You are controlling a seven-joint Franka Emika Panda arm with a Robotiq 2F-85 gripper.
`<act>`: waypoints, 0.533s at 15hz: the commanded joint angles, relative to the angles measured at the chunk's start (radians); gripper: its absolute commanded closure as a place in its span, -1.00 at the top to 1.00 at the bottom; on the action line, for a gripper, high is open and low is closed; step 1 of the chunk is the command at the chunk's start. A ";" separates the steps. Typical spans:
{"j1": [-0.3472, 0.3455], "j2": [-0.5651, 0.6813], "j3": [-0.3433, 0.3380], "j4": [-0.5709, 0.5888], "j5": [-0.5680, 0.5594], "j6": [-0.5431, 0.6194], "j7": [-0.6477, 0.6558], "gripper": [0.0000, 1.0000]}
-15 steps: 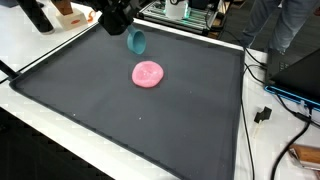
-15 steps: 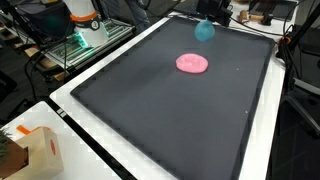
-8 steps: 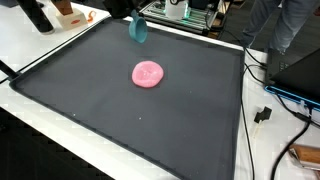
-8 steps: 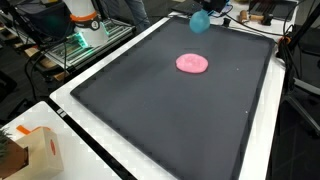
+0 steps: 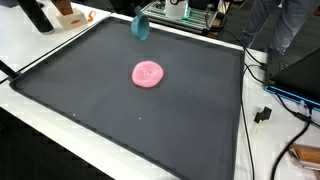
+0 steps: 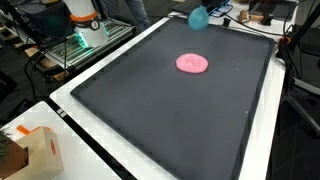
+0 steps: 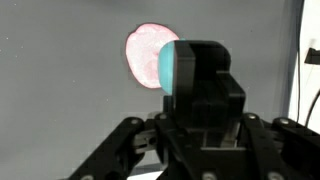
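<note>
The gripper [image 7: 192, 62] is closed on a small teal plastic cup [image 7: 168, 64]. In the wrist view one black finger [image 7: 203, 78] covers most of the cup, and only a teal strip shows on the finger's left side. The second finger's contact point is hidden.

In both exterior views the cup [image 5: 140, 27] [image 6: 199, 18] hangs in the air above the far edge of the dark grey rimmed worktop [image 5: 120, 125], clear of its surface. Which way the cup's mouth faces cannot be determined.

A flat round pink disc [image 5: 148, 73] [image 6: 192, 63] lies on the far half of the worktop, apart from every edge and well apart from the cup. In the wrist view the disc [image 7: 143, 50] shows beyond the cup, partly hidden by it.

A cream box [image 6: 35, 150] stands on the white table beside the worktop's near corner.
</note>
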 commanded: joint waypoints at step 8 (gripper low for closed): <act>0.008 0.003 -0.001 0.005 -0.008 0.001 0.004 0.00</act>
